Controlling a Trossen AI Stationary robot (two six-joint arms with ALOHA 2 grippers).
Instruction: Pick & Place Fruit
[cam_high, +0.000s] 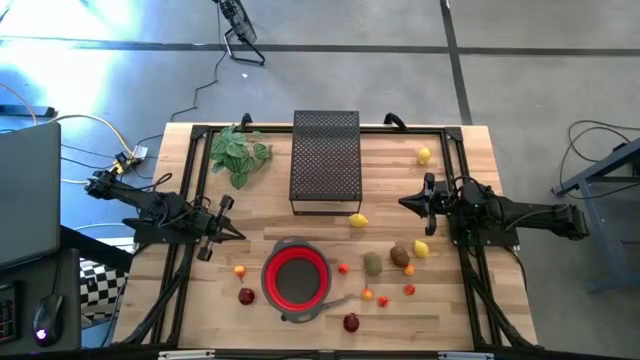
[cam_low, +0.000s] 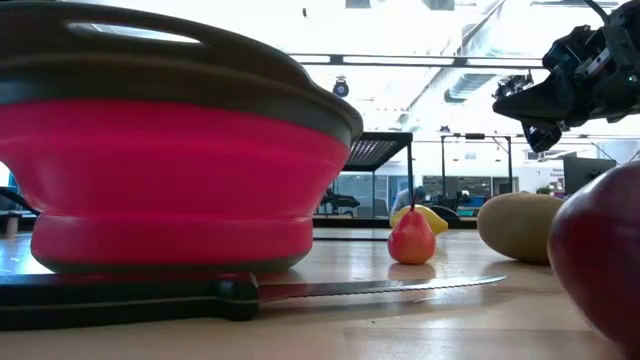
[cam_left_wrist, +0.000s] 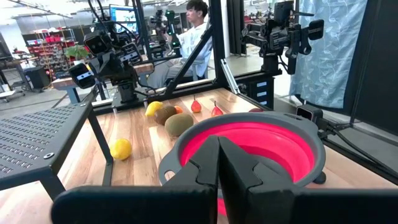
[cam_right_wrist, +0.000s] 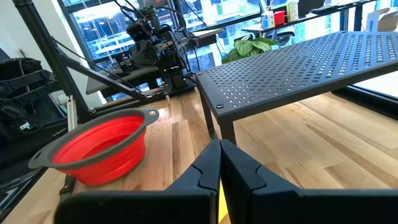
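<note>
Fruit lies scattered on the wooden table: lemons (cam_high: 358, 221) (cam_high: 424, 155) (cam_high: 421, 249), a brown oval (cam_high: 400, 255), an olive-green oval (cam_high: 373, 263), dark red balls (cam_high: 246, 295) (cam_high: 351, 322) and several tiny orange and red pieces (cam_high: 367, 294). All of it rests on the tabletop. A red collapsible bowl (cam_high: 296, 277) stands at the near middle. My left gripper (cam_high: 238, 237) hovers shut left of the bowl, pointing level toward it (cam_left_wrist: 217, 162). My right gripper (cam_high: 402, 203) hovers shut at the right, above the table near the middle lemon (cam_right_wrist: 220, 168). Neither holds anything.
A black perforated stand (cam_high: 325, 160) occupies the far middle, with a green leafy sprig (cam_high: 240, 152) to its left. A black-handled knife (cam_low: 200, 292) lies against the bowl's near side. A black frame (cam_high: 190, 180) borders the table. A person (cam_left_wrist: 196, 31) sits beyond the table.
</note>
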